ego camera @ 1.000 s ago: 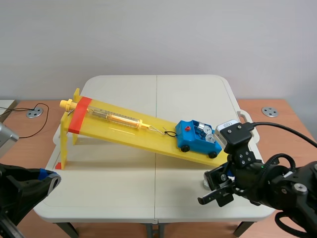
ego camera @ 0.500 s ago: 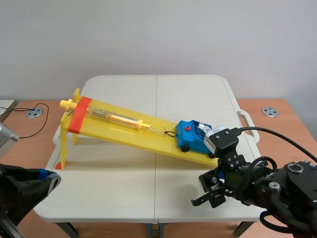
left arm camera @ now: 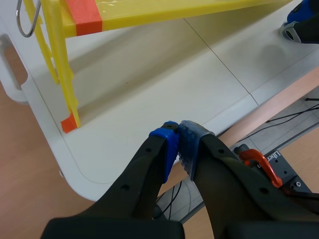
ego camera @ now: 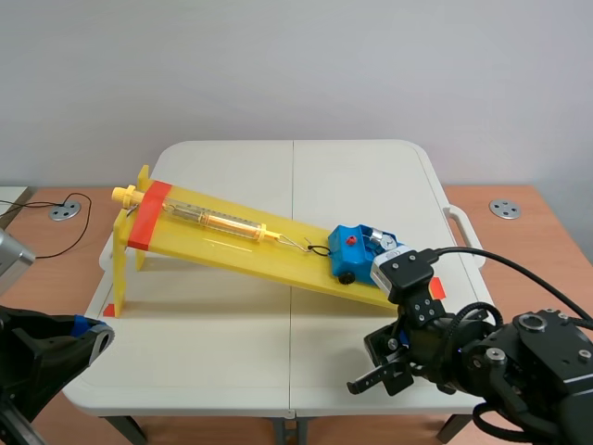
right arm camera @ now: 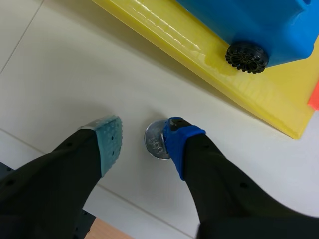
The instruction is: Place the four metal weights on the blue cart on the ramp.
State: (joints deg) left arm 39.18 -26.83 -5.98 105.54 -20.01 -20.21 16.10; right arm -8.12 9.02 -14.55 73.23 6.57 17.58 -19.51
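The blue cart (ego camera: pixel 355 253) sits at the low end of the yellow ramp (ego camera: pixel 232 236), with metal weights (ego camera: pixel 381 240) in its tray. In the right wrist view the cart (right arm camera: pixel 259 22) and its black wheel lie ahead of my right gripper (right arm camera: pixel 143 133). That gripper is open just above the table. A round metal weight (right arm camera: pixel 154 143) lies flat between its fingers, touching the blue right pad (right arm camera: pixel 178 144). In the scene view the right arm hides this weight. My left gripper (left arm camera: pixel 178 144) is shut on nothing, low beyond the table's front left corner.
The ramp's tall end stands on thin yellow legs (left arm camera: pixel 64 79) at the left, with orange tape (ego camera: pixel 145 216) and a spring scale (ego camera: pixel 213 221) hooked to the cart. Metal discs (ego camera: pixel 505 209) sit on the brown side surfaces.
My right arm has moved left and nearer the table's front edge, bringing its open gripper down in front of the ramp. The left arm has stayed still.
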